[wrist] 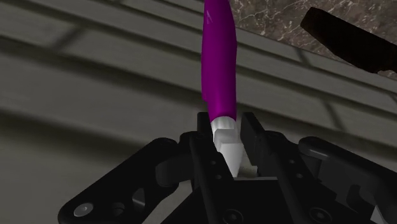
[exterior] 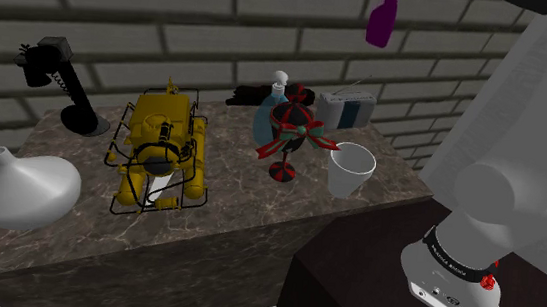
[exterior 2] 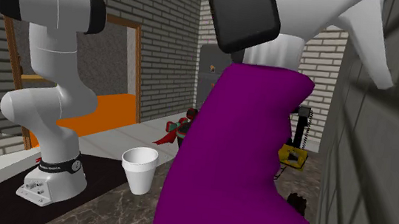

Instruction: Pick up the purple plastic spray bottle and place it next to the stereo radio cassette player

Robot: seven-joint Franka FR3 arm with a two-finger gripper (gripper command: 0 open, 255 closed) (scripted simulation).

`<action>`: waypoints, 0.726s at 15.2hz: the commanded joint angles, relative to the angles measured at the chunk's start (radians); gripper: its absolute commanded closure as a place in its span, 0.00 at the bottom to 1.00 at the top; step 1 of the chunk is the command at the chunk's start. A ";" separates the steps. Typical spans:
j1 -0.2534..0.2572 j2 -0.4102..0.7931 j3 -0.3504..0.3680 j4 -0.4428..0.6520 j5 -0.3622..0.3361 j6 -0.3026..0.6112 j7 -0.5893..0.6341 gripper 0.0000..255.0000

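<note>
Well, in the shoulder view the desk (exterior: 234,190) carries, from the left, a white round vase (exterior: 26,190), a black old telephone (exterior: 61,86), a yellow machine in a black wire frame (exterior: 158,149), a pale blue bottle (exterior: 267,117), a red and green ornament (exterior: 291,137) and a white cup (exterior: 350,170). At twelve o'clock of the cup stands the grey stereo radio cassette player (exterior: 346,108). The purple spray bottle (exterior: 382,18) is in the air at twelve o'clock of the player, well above it and near the brick wall (exterior: 172,19).

In the wrist view the end effector (wrist: 229,135) is clamped on the white neck of the spray bottle.

I judge that the step in hand is to bring the bottle down beside the player. The desk at three o'clock of the player looks bare, while the cup stands at six o'clock, so the three o'clock side seems the safer one. The grip is only on the neck, so the body may swing. The descent should be slow and straight, away from the wall. The fingers should let go only when the base rests flat on the desk.
</note>
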 commanded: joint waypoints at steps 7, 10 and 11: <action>0.012 -0.048 0.002 -0.182 -0.006 0.136 -0.007 1.00; 0.014 -0.058 0.002 -0.237 -0.007 0.181 -0.011 1.00; 0.015 -0.061 0.003 -0.255 -0.007 0.195 -0.012 1.00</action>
